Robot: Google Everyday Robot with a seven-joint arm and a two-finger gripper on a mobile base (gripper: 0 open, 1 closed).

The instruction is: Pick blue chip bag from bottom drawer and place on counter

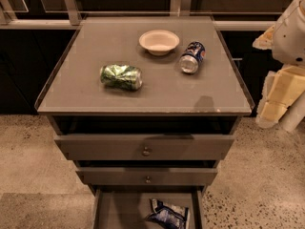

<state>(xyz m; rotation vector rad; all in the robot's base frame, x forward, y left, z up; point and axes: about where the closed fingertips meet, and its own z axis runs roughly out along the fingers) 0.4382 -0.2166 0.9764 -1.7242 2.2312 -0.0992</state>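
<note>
The robot's arm (291, 32) shows only at the right edge of the scene. Its upper part is a smooth, rounded white shell, marked by one small dark round dot low on its side, with a pale yellow-tan patch at its left rim. Below it, also at the right edge, is the gripper (279, 97), built of blocky cream-yellow pieces with flat faces and softened corners. A plain white cylindrical piece (294, 116) lies just right of it.
</note>
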